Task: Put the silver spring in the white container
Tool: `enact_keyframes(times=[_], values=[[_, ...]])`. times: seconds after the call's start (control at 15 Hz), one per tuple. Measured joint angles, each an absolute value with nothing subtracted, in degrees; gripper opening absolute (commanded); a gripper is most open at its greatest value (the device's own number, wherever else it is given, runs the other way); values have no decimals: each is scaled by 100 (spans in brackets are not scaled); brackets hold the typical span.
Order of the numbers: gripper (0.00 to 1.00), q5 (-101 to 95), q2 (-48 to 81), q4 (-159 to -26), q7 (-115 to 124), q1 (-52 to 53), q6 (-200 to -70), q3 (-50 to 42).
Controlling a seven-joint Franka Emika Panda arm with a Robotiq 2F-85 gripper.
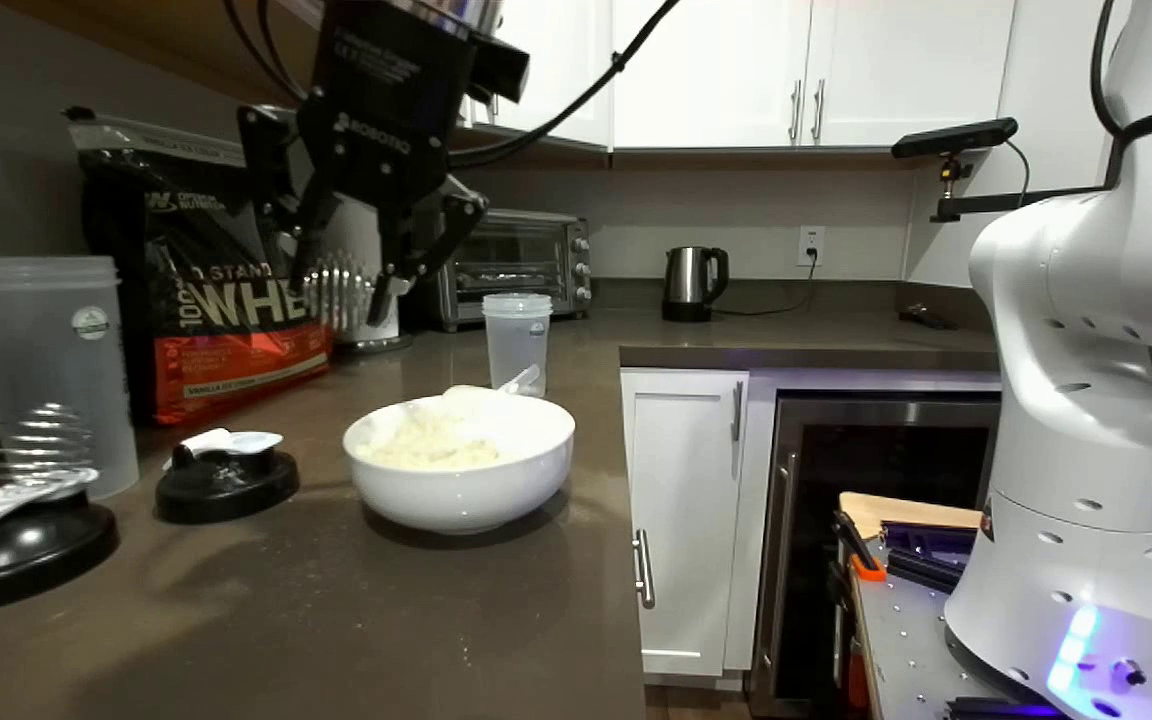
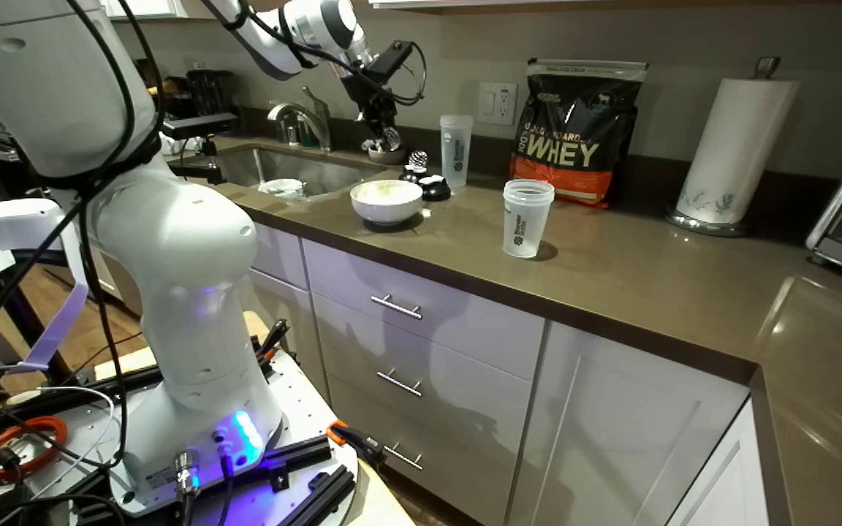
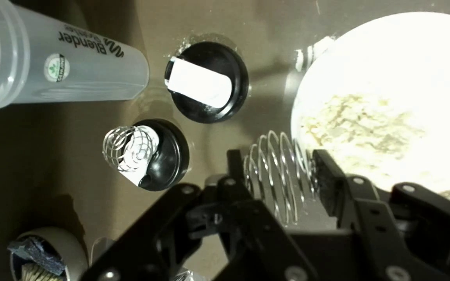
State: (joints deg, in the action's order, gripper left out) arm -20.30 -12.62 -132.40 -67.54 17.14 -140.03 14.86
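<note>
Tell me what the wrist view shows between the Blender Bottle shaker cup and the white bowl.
In the wrist view, a round black shaker lid with a white flip top lies on the countertop between the shaker cup and the white bowl.

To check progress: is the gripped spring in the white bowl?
Out: both exterior views show the gripper holding the spring aloft, outside the white bowl.

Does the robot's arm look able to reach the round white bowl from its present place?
Probably yes: the black gripper, holding the silver wire coil, hangs higher than the bowl, whose top is uncovered, and nothing visible stands between them.
</note>
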Motion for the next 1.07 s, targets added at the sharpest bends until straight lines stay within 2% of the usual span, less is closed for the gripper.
enact_keyframes(times=[0.07, 0.27, 0.47, 0.67, 0.73, 0.93, 1.07], values=[[50, -1983, -1467, -13369, -6624, 1758, -13898, 1494], [47, -1753, -2191, -13809, -6288, 1928, -13537, 1508], [51, -1470, -2907, -14152, -6023, 2075, -13087, 1448], [46, -1288, -3532, -14410, -5750, 2164, -12668, 1309], [47, -1256, -3712, -14478, -5609, 2178, -12538, 1276], [46, -1170, -4121, -14634, -5127, 2194, -12242, 1238], [46, -1285, -3982, -14659, -4909, 1998, -12543, 1044]])
